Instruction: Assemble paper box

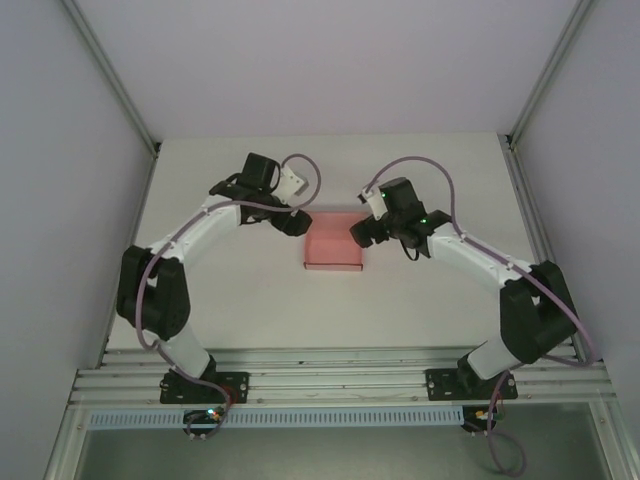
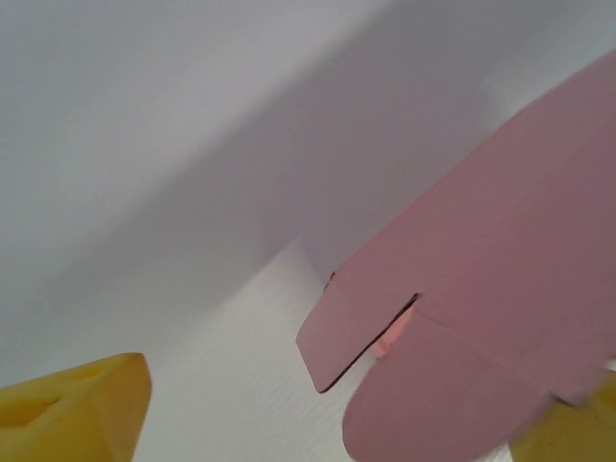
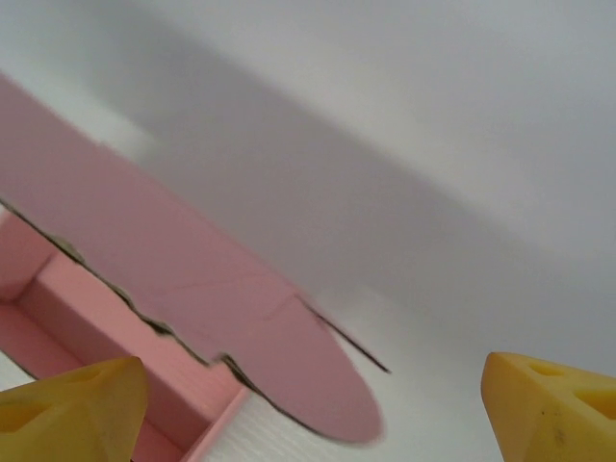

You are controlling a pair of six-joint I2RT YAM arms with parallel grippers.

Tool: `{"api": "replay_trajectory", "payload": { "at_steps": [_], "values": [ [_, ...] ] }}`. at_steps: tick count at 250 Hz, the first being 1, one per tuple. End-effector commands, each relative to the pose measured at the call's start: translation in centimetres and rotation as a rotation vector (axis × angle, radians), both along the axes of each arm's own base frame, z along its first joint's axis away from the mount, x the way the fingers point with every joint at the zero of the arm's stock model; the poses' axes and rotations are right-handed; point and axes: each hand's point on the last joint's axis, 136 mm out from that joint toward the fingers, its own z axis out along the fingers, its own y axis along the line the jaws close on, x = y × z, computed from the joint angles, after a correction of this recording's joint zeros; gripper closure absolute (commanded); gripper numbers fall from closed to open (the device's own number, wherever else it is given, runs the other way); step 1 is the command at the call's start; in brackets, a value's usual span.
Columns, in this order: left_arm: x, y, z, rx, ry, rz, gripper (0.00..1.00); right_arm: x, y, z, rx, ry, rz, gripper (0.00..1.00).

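Where the white desk (image 1: 250, 310) spreads under the frame, the left arm (image 1: 190, 240) and right arm (image 1: 480, 262) bend inward from its near edge and meet over its middle. The paper box (image 1: 333, 250) lies there, pale pink, flat on the desk between the two hands. The left hand (image 1: 296, 222) is at its far left corner and the right hand (image 1: 360, 234) at its right side.

In the right wrist view the box is partly formed: low walls (image 3: 87, 327) stand around an open inside, and a long lid panel (image 3: 144, 241) ending in a rounded tab (image 3: 332, 385) hangs above it, not closed. The left wrist view shows a rounded flap (image 2: 433, 395) and a smaller side flap (image 2: 351, 332) jutting out loose.

Both hands are spread wide and pinch nothing. The left hand's yellow fingers (image 2: 82, 404) sit far apart, with card lying across the gap, and the right hand's fingers (image 3: 553, 409) are equally wide.

The step in hand looks like closing the lid. The next move probably calls for both hands to close on the two sides of the open lid panel, at its flaps, without creasing the thin card.
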Motion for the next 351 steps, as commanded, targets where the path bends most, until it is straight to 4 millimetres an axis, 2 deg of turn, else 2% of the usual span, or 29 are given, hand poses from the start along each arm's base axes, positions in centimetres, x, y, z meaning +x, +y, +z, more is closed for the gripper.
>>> {"api": "replay_trajectory", "payload": {
  "at_steps": [1, 49, 74, 101, 128, 156, 177, 211, 236, 248, 261, 306, 326, 351],
  "values": [
    [-0.5, 0.1, -0.1, 0.039, 0.018, -0.075, 0.14, 1.0, 1.2, 0.6, -0.022, -0.049, 0.123, 0.11],
    [0.1, -0.3, 0.5, 0.052, 0.0, -0.12, 0.2, 2.7, 1.0, 0.1, -0.032, -0.011, 0.133, 0.18],
    [0.3, -0.6, -0.1, 0.065, 0.025, -0.14, 0.26, 3.1, 0.7, -0.4, -0.04, 0.014, 0.12, 0.31],
    [0.6, -0.4, -0.8, 0.107, 0.051, -0.142, 0.37, 3.0, 0.5, -0.2, -0.046, 0.025, 0.113, 0.45],
    [0.6, -0.6, -0.8, 0.113, 0.05, -0.155, 0.42, 2.6, 0.3, 0.2, -0.05, 0.023, 0.114, 0.49],
    [0.5, -1.3, -0.6, 0.104, 0.043, -0.185, 0.51, 2.5, 0.3, 0.0, -0.049, 0.036, 0.119, 0.59],
    [0.4, -1.5, -0.5, 0.111, 0.041, -0.198, 0.63, 2.4, 0.1, -0.3, -0.057, 0.05, 0.115, 0.63],
    [0.4, -1.4, -0.3, 0.131, 0.031, -0.198, 0.7, 2.3, -0.3, -0.3, -0.067, 0.052, 0.101, 0.71],
    [0.5, -1.3, -0.3, 0.142, 0.025, -0.183, 0.84, 2.2, -0.6, -0.1, -0.075, 0.051, 0.092, 0.77],
    [0.4, -1.5, -0.3, 0.133, 0.029, -0.182, 0.95, 2.1, -0.7, 0.0, -0.079, 0.049, 0.089, 0.81],
    [0.3, -1.8, -0.2, 0.127, 0.028, -0.184, 1.0, 2.0, -0.7, 0.4, -0.074, 0.044, 0.091, 0.86],
    [0.7, -2.4, 0.6, 0.105, 0.013, -0.096, 1.0, 2.3, -0.9, 1.1, -0.044, 0.047, 0.038, 0.96],
    [1.4, -2.4, 1.1, 0.086, 0.011, 0.005, 1.0, 3.0, -1.0, 1.8, 0.002, 0.045, -0.054, 1.0],
    [2.7, -2.3, 1.8, 0.04, 0.017, 0.155, 1.0, 4.0, -1.5, 2.6, 0.093, 0.043, -0.213, 1.0]
  ]
}}
